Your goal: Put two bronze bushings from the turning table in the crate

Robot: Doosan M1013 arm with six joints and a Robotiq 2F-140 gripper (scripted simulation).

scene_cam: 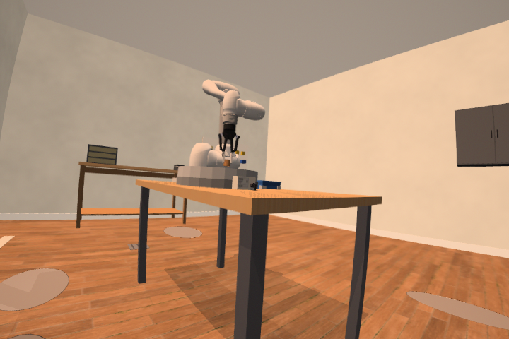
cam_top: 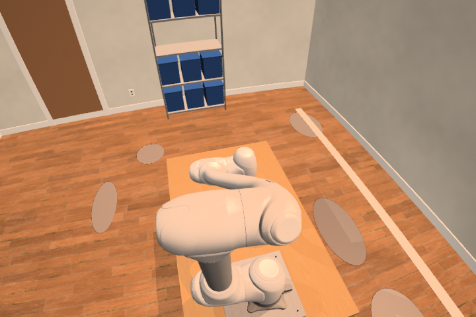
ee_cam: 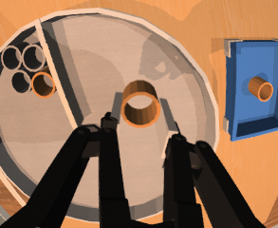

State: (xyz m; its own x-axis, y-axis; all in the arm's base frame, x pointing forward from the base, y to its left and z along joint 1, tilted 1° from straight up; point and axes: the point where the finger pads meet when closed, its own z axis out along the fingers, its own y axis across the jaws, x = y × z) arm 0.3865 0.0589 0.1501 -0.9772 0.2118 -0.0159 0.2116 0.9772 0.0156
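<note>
Bronze bushing (ee_cam: 141, 103) upright, clamped between narrowed claw (ee_cam: 140, 128) fingers above turning table (ee_cam: 107, 171).

Arm folded high, wrist pointing straight down over turning table (ee_cam: 25, 127); gripper (ee_cam: 140, 128) clamped on bronze bushing (ee_cam: 141, 103).

shelf rack (cam_top: 189, 55) | blue bins (cam_top: 190, 67) | door (cam_top: 49, 55) | wall cabinet (scene_cam: 490, 133), perhaps two-doored

Top view high behind white arm (cam_top: 227, 220); exterior low, far; wrist straight down — all share orange wooden table (scene_cam: 303, 198).
</note>
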